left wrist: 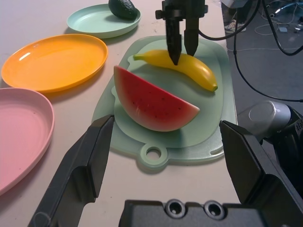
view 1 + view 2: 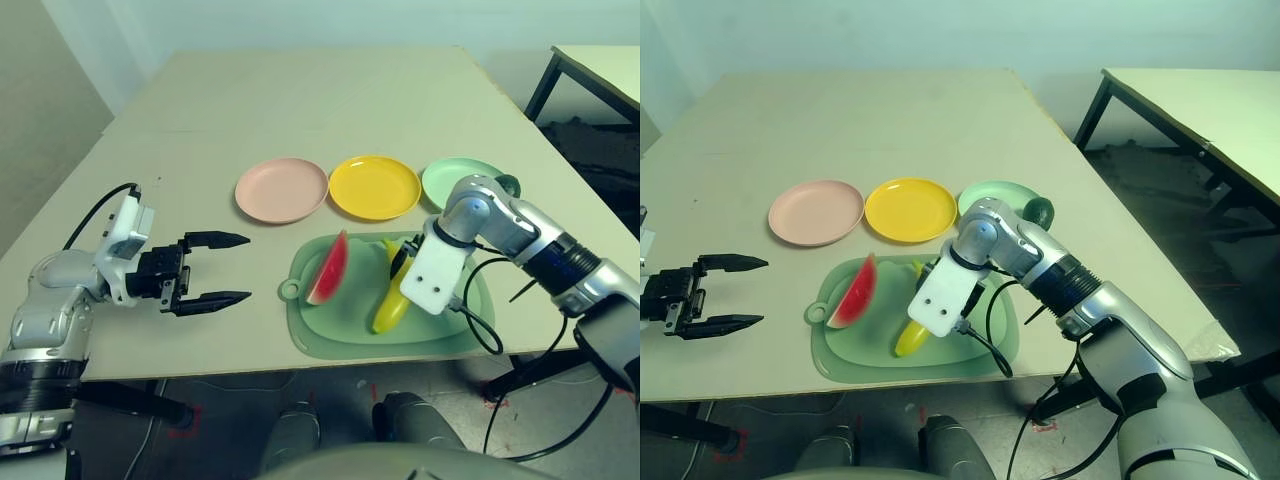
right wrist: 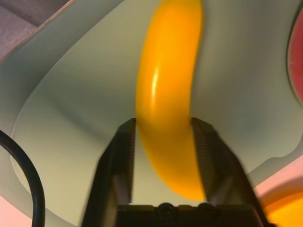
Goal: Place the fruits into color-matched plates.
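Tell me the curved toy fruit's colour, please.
The curved toy banana is yellow, clearest in the left wrist view.

The watermelon wedge (image 1: 154,101) is showing red with dark specks and a pale rind edge. The banana (image 2: 392,303) is looking yellow, the avocado (image 2: 1038,212) dark green. The plates are showing pink (image 2: 282,190), yellow (image 2: 375,187) and mint green (image 2: 990,192).
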